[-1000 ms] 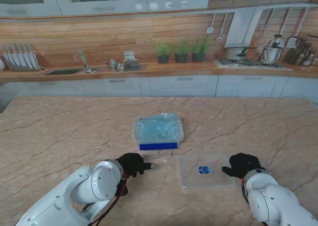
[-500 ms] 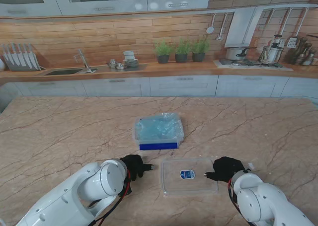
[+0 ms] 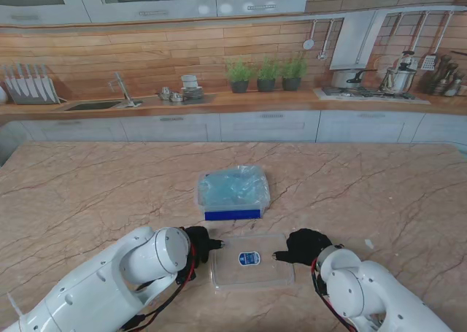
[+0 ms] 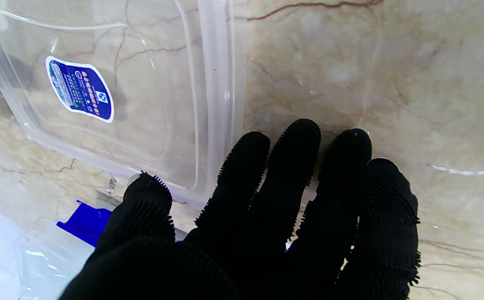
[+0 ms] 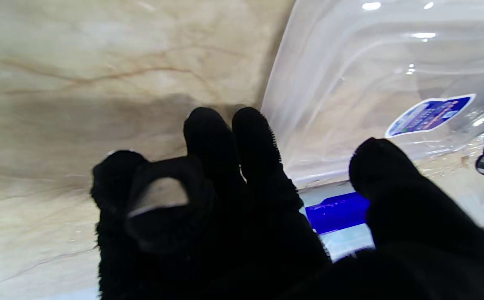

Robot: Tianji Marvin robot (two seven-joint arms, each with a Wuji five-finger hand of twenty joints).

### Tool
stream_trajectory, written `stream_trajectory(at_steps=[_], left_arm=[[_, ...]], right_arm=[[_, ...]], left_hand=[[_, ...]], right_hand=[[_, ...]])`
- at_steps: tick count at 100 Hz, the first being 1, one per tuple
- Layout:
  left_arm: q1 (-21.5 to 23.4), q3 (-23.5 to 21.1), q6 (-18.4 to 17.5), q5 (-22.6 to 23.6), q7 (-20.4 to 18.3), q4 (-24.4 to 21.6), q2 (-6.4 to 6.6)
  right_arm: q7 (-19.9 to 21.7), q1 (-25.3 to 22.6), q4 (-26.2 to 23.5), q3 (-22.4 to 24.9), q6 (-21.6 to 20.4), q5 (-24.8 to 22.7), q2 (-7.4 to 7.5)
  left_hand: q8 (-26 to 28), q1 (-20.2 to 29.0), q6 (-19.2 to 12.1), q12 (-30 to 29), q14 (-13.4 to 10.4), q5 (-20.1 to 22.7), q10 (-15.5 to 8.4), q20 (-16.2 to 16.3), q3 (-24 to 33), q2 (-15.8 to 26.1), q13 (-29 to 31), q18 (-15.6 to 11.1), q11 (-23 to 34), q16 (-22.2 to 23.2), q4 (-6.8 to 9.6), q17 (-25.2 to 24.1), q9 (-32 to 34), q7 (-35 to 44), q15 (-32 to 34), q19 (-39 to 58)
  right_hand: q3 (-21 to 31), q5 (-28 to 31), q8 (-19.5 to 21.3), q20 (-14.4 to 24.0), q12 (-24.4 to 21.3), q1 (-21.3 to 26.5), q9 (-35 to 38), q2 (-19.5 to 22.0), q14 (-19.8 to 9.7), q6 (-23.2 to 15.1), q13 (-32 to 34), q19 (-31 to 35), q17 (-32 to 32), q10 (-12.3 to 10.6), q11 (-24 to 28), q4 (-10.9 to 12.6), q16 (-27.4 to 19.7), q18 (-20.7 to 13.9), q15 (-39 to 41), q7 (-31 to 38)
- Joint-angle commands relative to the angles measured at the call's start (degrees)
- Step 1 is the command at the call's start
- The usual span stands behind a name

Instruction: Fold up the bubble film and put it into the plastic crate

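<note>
The clear plastic crate [image 3: 198, 198] with a blue latch [image 3: 232, 214] stands mid-table, and the bluish bubble film [image 3: 233, 185] lies bunched inside it. Nearer to me lies its flat clear lid [image 3: 252, 262] with a blue label [image 3: 249, 258]. My left hand [image 3: 201, 243] is at the lid's left edge, fingers stretched out and holding nothing [image 4: 267, 208]. My right hand [image 3: 303, 246] touches the lid's right edge, thumb apart from loosely curled fingers [image 5: 246, 200]. The lid [image 4: 141, 83] [image 5: 371, 62] lies between both sets of fingertips.
The marble table [image 3: 87, 201] stretches wide on both sides. A small white scrap [image 3: 368, 243] lies to the right of my right hand. Behind the table runs a kitchen counter with a sink [image 3: 95, 105], plants [image 3: 266, 74] and a stove [image 3: 365, 91].
The lid has slid left across the table with my right hand against its right edge. My left hand stayed near its spot, and the lid's left edge now reaches it.
</note>
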Motion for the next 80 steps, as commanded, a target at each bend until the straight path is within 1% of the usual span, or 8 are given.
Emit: stream_trajectory(at_steps=[1,19,36,41,49,52,65,80], left_arm=[[0.41,0.87,0.95,0.47,-0.48,1.32,-0.19],[1.49,-0.41,2.27,1.5,2.26,1.86,-1.06],[1.99,-1.07,2.98,2.75,3.82,2.36,-1.5],[2.15,-1.31,2.94,2.97,4.01,2.42,-1.55],[2.38,-1.67,2.99,2.7,4.29,2.52,-1.7],[2.3,-1.6,3.07,2.6,4.22,2.57,-1.67],[1.64,-0.92,3.36,2.18,3.21,2.66,-1.29],[1.77,-0.99,3.24,2.14,3.46,2.75,-1.43]], right_arm=[[0.53,0.89,0.12,-0.93,-0.24,0.53,-0.6],[2.31,3.77,0.82,-3.59,1.25,3.17,-0.43],[2.97,6.41,1.33,-6.32,4.28,6.23,-0.5],[3.18,7.21,1.65,-7.08,5.15,7.03,-0.51],[2.95,8.28,2.22,-7.98,6.4,7.87,-0.64],[2.75,8.61,2.41,-8.21,6.92,8.02,-0.7],[1.73,10.08,3.42,-8.88,8.98,9.02,-1.04],[1.28,12.16,5.3,-9.92,10.33,10.89,-1.31]], left_hand=[[-3.25,1.13,-0.39,-2.79,1.99,-0.64,2.39,-0.62,-1.25,2.93,-1.27,1.15,-5.22,-1.52,0.74,-1.17,-1.95,-6.13,-2.28,-0.89],[-3.24,-0.92,-0.63,-2.68,2.07,-0.23,2.44,-0.71,-1.49,1.2,-1.17,1.38,-5.01,-1.41,1.03,-0.95,-1.82,-6.05,-2.09,-0.79],[-3.33,-2.28,-0.9,-2.72,1.84,-0.46,2.33,-0.79,-1.21,0.49,-1.46,1.3,-5.14,-1.41,1.25,-0.99,-2.12,-6.26,-2.15,-0.8],[-3.34,-2.45,-1.09,-2.74,1.9,-0.57,2.24,-0.8,-1.11,0.45,-1.62,1.3,-5.22,-1.43,1.27,-0.99,-2.31,-6.32,-2.23,-0.8],[-3.5,-2.83,-1.27,-2.83,2.66,-1.14,2.84,-0.94,-0.98,0.37,-2.68,1.47,-5.6,-1.45,1.31,-1.78,-3.19,-6.76,-2.6,-1.22],[-3.52,-2.89,-1.33,-2.83,2.8,-1.16,2.87,-0.96,-0.93,0.4,-2.97,1.5,-5.66,-1.43,1.33,-1.93,-3.41,-6.81,-2.66,-1.29],[-3.09,-3.22,-1.67,-2.73,2.72,-1.12,2.82,-0.95,-0.84,0.6,-3.1,1.56,-5.52,-1.29,1.35,-1.97,-3.48,-6.0,-2.54,-1.29],[-2.84,-3.25,-1.99,-2.76,2.83,-1.51,2.82,-0.94,-0.78,0.5,-3.17,1.55,-5.63,-1.23,1.36,-1.97,-3.65,-5.57,-2.55,-1.29]], right_hand=[[-1.05,0.81,-0.03,0.08,-0.22,0.63,2.23,1.59,1.28,-2.13,4.16,10.41,2.45,9.36,2.29,2.51,-0.47,-1.71,0.88,-1.81],[-1.39,0.69,-0.18,-0.14,-0.37,0.39,1.89,1.96,1.36,-1.77,4.09,10.59,2.28,9.55,2.1,2.66,-0.58,-1.72,0.94,-3.13],[-2.33,0.47,-0.38,-0.32,-0.52,-0.01,1.36,2.49,1.52,-1.08,3.89,10.73,1.92,9.95,1.85,2.58,-0.71,-1.78,0.81,-4.81],[-2.65,0.46,-0.43,-0.37,-0.57,0.1,1.23,2.58,1.59,-0.89,3.78,10.83,1.91,10.04,1.77,2.57,-0.74,-1.8,0.77,-5.36],[-3.18,0.53,-0.45,-0.44,-0.63,-0.02,1.1,2.71,1.64,-0.69,3.72,10.94,1.97,10.18,1.69,2.5,-0.77,-1.81,0.75,-5.98],[-4.15,0.87,-0.11,-0.7,-0.7,0.43,1.06,3.01,1.6,-0.68,3.73,11.17,1.97,10.22,1.69,2.57,-0.86,-1.81,0.85,-7.13],[-4.64,0.67,0.21,-0.85,-0.81,0.37,0.64,3.22,1.55,-0.61,3.62,11.18,1.94,10.36,1.47,2.66,-0.95,-1.93,0.81,-7.6],[-5.24,0.07,0.38,-0.99,-1.11,0.63,-0.16,3.58,1.68,-1.31,2.88,11.05,1.22,10.5,0.89,2.78,-1.02,-1.99,0.61,-9.1]])
